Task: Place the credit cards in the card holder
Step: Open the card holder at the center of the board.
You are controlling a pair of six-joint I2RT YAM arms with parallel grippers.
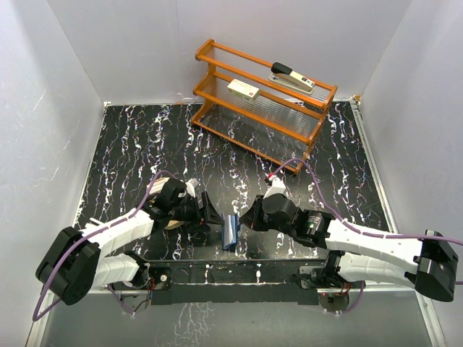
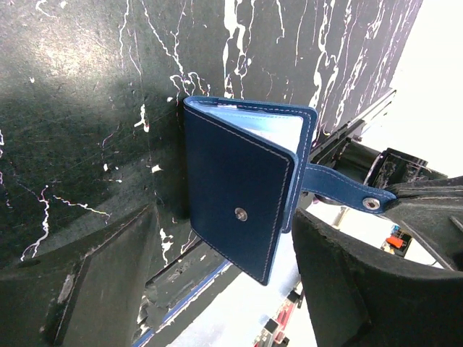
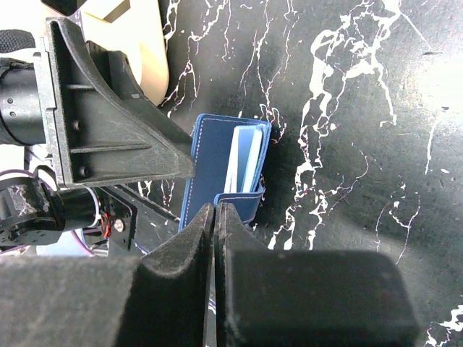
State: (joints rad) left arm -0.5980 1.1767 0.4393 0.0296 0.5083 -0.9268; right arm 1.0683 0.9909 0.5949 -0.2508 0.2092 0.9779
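Note:
The navy card holder (image 1: 231, 231) stands on edge on the black marbled table, near the front, between the two grippers. In the left wrist view its closed cover (image 2: 242, 195) with a metal snap faces me, and its snap tab (image 2: 347, 191) stretches right. My left gripper (image 2: 224, 242) is open, its fingers on either side of the holder with gaps showing. My right gripper (image 3: 215, 211) is shut on the tab (image 3: 242, 202). A whitish credit card edge (image 3: 233, 163) shows inside, beside pale blue pockets (image 3: 253, 155).
A tan oval tray (image 1: 172, 225) lies partly under the left arm, also seen as the tan tray (image 3: 148, 43) in the right wrist view. An orange rack (image 1: 264, 101) at the back holds a cream box (image 1: 244, 90) and a stapler (image 1: 293, 78).

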